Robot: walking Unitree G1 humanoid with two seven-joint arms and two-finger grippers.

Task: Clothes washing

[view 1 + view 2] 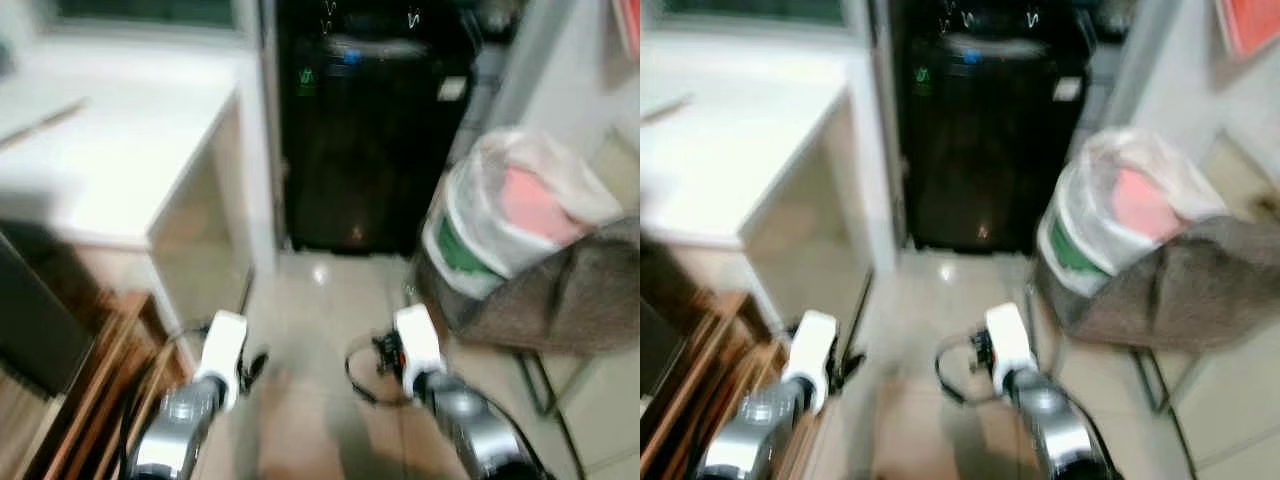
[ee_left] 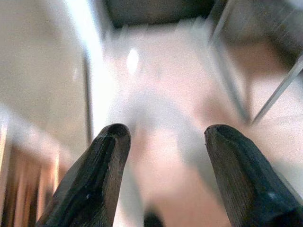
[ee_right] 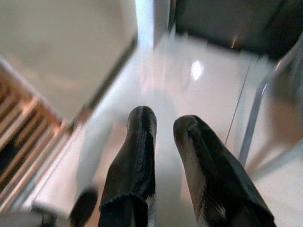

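Observation:
A black washing machine [image 1: 370, 140] stands at the back, in a gap between a white counter and the wall. To the right, a white bag [image 1: 510, 215] with pink and green things inside rests on a chair draped with grey-brown cloth [image 1: 570, 290]. Both silver arms reach low over the pale tiled floor [image 1: 320, 300], well short of the machine. My left gripper [image 2: 165, 135] is open with only floor between its fingers. The right gripper [image 3: 164, 120] holds its fingers close together with nothing in them. All views are blurred.
A white counter [image 1: 110, 150] with a beige side panel runs along the left. Brown wooden slats [image 1: 100, 380] lie at the lower left. The chair's metal legs [image 1: 540, 385] stand at the lower right. A strip of floor leads between them to the machine.

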